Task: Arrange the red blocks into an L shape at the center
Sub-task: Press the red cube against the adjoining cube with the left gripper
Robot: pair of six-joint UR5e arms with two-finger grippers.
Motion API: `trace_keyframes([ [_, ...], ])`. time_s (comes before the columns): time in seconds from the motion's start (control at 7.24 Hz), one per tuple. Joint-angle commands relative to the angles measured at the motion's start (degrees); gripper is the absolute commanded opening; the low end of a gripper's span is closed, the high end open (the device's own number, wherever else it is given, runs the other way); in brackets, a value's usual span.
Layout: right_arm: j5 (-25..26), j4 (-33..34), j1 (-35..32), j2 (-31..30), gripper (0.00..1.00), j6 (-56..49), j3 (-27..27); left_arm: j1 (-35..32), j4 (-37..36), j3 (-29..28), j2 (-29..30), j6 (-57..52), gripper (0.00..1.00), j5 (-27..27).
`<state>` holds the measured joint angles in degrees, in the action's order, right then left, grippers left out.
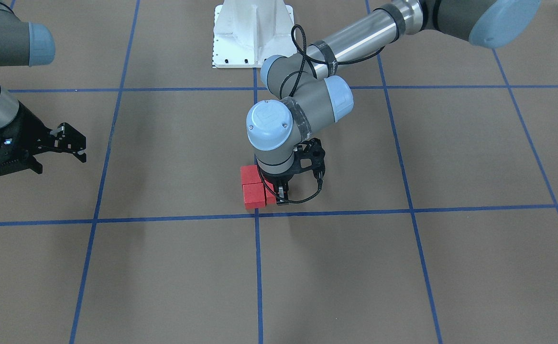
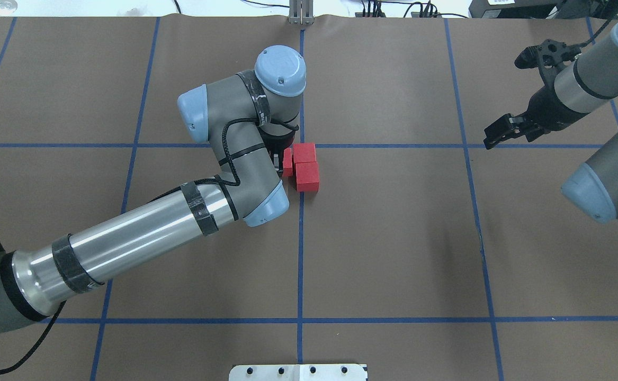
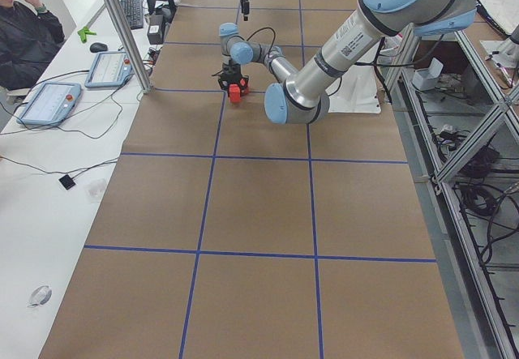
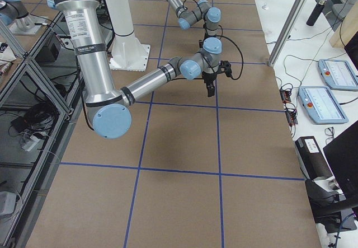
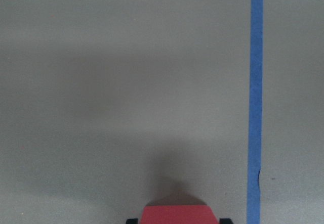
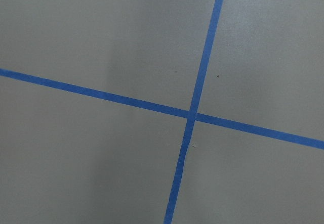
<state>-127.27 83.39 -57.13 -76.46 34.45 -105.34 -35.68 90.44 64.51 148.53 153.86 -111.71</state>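
Observation:
Two red blocks (image 2: pixel 304 153) (image 2: pixel 307 177) lie touching on the brown surface, just right of the center crossing (image 2: pixel 302 145). They also show in the front-facing view (image 1: pixel 249 175) (image 1: pixel 254 196). My left gripper (image 1: pixel 280 195) points straight down and is shut on the third red block (image 1: pixel 271 198), held low against the first of those blocks. That block shows between the fingertips at the bottom of the left wrist view (image 5: pixel 178 215). My right gripper (image 2: pixel 507 98) is open and empty, far off to the right.
The white robot base plate (image 1: pixel 252 33) stands on my side of the blocks. Blue tape lines (image 1: pixel 258 267) grid the surface. A person (image 3: pixel 24 27) sits at a side table with tablets (image 3: pixel 49 104) past the far edge.

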Motion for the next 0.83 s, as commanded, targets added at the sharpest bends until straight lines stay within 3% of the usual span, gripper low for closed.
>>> trace_keyframes([
  [0.0,0.0,0.02,0.0,0.0,0.99,0.0,0.04,0.0,0.0,0.0,0.0,0.04,0.62,0.0],
  [0.28,-0.09,0.02,0.0,0.0,0.99,0.0,0.04,0.09,-0.26,0.17,0.0,0.13,1.0,0.09],
  [0.69,-1.13,0.02,0.0,0.78,0.99,0.09,-0.04,-2.09,-1.83,1.48,0.0,-0.23,1.0,0.18],
])
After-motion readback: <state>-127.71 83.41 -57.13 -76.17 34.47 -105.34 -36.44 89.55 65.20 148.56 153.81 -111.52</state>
